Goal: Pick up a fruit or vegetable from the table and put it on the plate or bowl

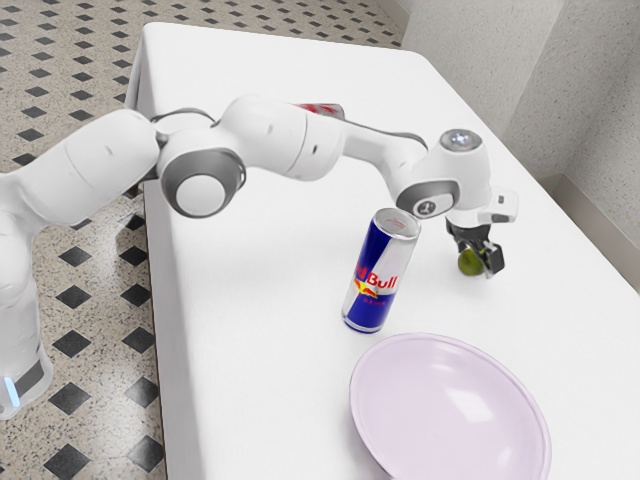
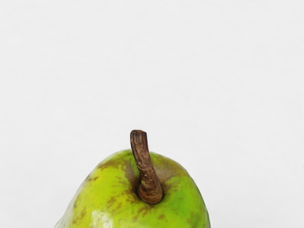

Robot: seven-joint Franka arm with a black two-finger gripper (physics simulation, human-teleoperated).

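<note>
My gripper (image 1: 472,264) clasps a green pear (image 2: 104,202), brown-speckled and glossy, with a gnarled brown stem (image 2: 145,166).

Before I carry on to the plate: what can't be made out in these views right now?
- Pear: lower body cut off by the wrist view's edge; tiny in the exterior view.
- Red thing: mostly hidden behind the arm, exterior view.
- Plate: near rim cut off by the exterior view's lower edge.

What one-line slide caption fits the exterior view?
Franka gripper clasps a green pear at the white table, near a Red Bull can and an empty lilac plate.
</note>
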